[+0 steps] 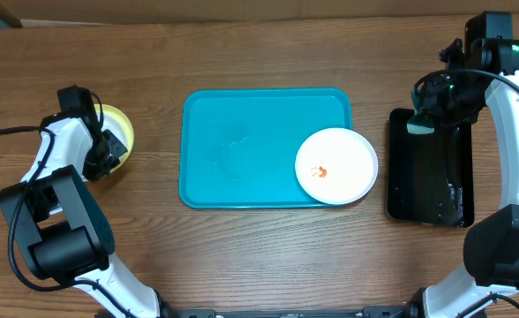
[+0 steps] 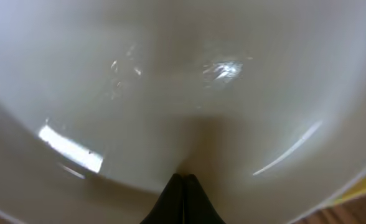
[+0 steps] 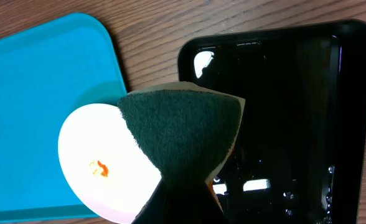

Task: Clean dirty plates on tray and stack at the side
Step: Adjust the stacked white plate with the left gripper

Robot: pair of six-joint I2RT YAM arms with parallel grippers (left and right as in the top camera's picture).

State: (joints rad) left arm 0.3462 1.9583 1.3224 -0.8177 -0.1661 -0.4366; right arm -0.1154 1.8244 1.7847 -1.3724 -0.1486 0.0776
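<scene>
The turquoise tray (image 1: 242, 150) lies mid-table and also shows in the right wrist view (image 3: 40, 99). A white plate (image 1: 339, 163) with an orange-red smear sits at its right end, overhanging the rim; the right wrist view (image 3: 96, 168) shows it too. A yellow-green plate (image 1: 118, 128) lies left of the tray. My left gripper (image 1: 101, 146) is over it, shut (image 2: 183, 178), tips against a pale plate surface (image 2: 170, 93) that fills the view, with a yellow edge (image 2: 363, 186) beneath. My right gripper (image 1: 423, 115) is shut on a green-faced sponge (image 3: 183, 130) above the black tray.
A glossy black tray (image 1: 427, 168), wet inside (image 3: 295, 112), lies right of the turquoise tray. Bare wood table (image 1: 259, 256) lies in front of both trays. Both arm bases stand at the front corners.
</scene>
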